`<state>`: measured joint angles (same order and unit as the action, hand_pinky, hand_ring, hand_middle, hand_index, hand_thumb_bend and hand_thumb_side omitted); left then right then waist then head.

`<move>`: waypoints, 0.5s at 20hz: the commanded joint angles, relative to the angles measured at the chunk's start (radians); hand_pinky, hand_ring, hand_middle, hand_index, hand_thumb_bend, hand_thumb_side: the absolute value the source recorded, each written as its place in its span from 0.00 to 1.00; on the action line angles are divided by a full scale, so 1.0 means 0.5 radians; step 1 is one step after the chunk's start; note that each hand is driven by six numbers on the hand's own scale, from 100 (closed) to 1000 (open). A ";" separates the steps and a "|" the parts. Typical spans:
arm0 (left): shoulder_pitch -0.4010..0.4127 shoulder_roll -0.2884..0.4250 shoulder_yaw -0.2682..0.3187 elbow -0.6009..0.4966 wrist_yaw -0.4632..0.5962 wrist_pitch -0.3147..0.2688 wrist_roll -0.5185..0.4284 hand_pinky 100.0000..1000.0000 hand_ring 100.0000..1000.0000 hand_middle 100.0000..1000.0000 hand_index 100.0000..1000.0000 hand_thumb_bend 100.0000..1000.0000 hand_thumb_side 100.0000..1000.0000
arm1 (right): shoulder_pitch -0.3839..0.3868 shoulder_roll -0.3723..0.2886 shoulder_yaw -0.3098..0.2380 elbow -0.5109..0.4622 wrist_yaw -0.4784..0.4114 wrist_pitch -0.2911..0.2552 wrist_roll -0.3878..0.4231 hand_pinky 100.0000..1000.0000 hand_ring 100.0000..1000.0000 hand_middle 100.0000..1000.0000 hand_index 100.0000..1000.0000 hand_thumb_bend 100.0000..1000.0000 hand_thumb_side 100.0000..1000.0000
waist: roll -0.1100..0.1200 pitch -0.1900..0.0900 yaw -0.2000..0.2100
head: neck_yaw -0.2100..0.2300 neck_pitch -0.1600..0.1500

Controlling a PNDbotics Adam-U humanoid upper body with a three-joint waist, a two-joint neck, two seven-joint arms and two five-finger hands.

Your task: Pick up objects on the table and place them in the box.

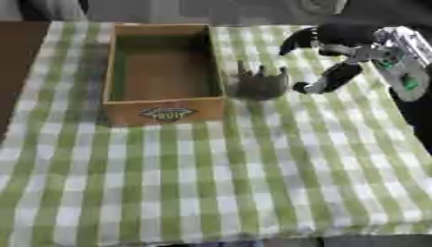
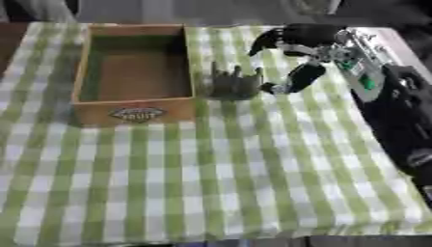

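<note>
The robot's black right hand (image 1: 333, 58), fingers spread open, hovers just right of a small dark spiky object (image 1: 260, 83) beside the empty wooden box (image 1: 165, 103).

I look down on a table covered with a green and white checked cloth (image 1: 211, 183). The cloth fills most of what I see, from 12 o'clock down to 6 o'clock. At 9 to 10 o'clock, a strip of dark brown wooden table top (image 1: 15, 72) shows beside the cloth. Past the far edge, around 12 o'clock, there is a grey floor (image 1: 245, 10), with dark blurry shapes I cannot make out. The light is soft and even.
</note>
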<state>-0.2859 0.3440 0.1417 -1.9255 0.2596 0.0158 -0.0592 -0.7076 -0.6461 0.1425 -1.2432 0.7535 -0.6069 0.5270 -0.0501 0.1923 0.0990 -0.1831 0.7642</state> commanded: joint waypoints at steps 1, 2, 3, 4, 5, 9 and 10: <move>-0.014 0.044 0.022 -0.042 0.002 -0.002 -0.002 0.50 0.60 0.49 0.53 0.00 0.61 | -0.040 -0.045 -0.031 0.011 0.016 -0.013 0.000 0.74 0.84 0.85 0.89 0.24 0.43 | 0.010 -0.026 0.002 | -0.002 0.012; -0.013 0.044 0.023 -0.041 0.002 -0.001 -0.001 0.49 0.60 0.49 0.53 0.00 0.61 | -0.044 -0.042 -0.033 0.020 0.023 -0.010 -0.005 0.74 0.84 0.85 0.89 0.24 0.43 | 0.011 -0.027 0.002 | -0.004 0.012; -0.012 0.045 0.022 -0.039 0.002 0.000 -0.001 0.49 0.60 0.49 0.53 0.00 0.61 | -0.048 -0.039 -0.035 0.031 0.032 -0.006 -0.011 0.74 0.84 0.85 0.89 0.25 0.43 | 0.011 -0.027 0.003 | -0.009 0.012; -0.012 0.046 0.022 -0.039 0.002 -0.001 -0.002 0.50 0.60 0.49 0.53 0.00 0.61 | -0.053 -0.036 -0.037 0.045 0.042 -0.003 -0.018 0.74 0.84 0.85 0.90 0.25 0.43 | 0.012 -0.027 0.003 | -0.011 0.012; -0.013 0.046 0.021 -0.040 0.002 -0.002 -0.003 0.50 0.60 0.49 0.53 0.00 0.61 | -0.059 -0.032 -0.040 0.059 0.052 0.002 -0.028 0.74 0.84 0.85 0.90 0.25 0.43 | 0.012 -0.026 0.003 | -0.013 0.012; -0.013 0.044 0.021 -0.038 0.002 -0.002 -0.004 0.50 0.60 0.49 0.53 0.00 0.61 | -0.084 -0.012 -0.042 0.118 0.102 0.013 -0.074 0.74 0.84 0.85 0.90 0.26 0.43 | 0.015 -0.025 0.007 | -0.021 0.012; -0.013 0.043 0.020 -0.037 0.003 -0.002 -0.005 0.50 0.60 0.49 0.53 0.00 0.61 | -0.093 -0.005 -0.043 0.137 0.116 0.014 -0.088 0.74 0.85 0.85 0.90 0.26 0.43 | 0.015 -0.025 0.008 | -0.025 0.012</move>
<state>-0.2838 0.3439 0.1432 -1.9255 0.2596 0.0158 -0.0595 -0.7326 -0.6299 0.1359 -1.1768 0.7993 -0.6000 0.4922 -0.0451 0.1925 0.1030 -0.1907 0.7642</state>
